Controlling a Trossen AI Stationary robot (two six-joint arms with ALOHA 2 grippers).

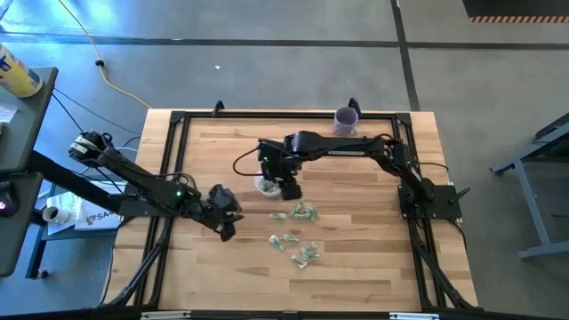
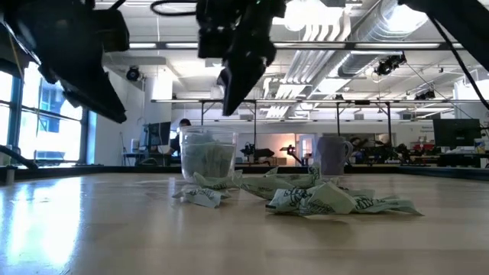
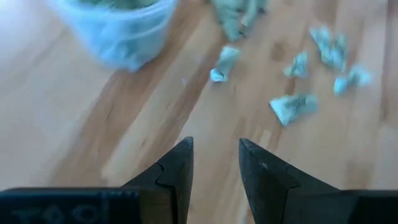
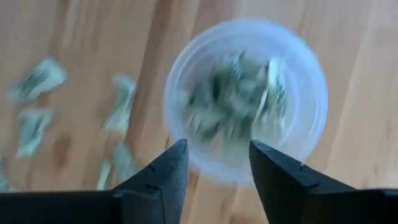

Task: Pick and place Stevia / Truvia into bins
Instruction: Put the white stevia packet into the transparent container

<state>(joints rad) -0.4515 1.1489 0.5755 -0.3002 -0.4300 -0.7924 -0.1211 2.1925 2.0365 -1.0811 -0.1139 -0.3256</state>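
right wrist view: green-and-white packets [image 4: 239, 99] already lie in the translucent cup [image 4: 311, 81], with the right gripper [image 4: 214, 165] poised directly above its mouth, fingers spread and holding nothing.

this looks like the moment of a drop into the cup; the next move likely calls for swinging back to the loose packets [image 1: 298, 233] scattered just beside and in front of it, and pinching one flat paper cleanly off the wood. the left gripper [image 1: 224, 224] waits nearby, fingers parted and empty. around them, a pale wooden table [image 1: 356, 276], a purple mug [image 1: 346, 118] at its far edge, an open workshop beyond.
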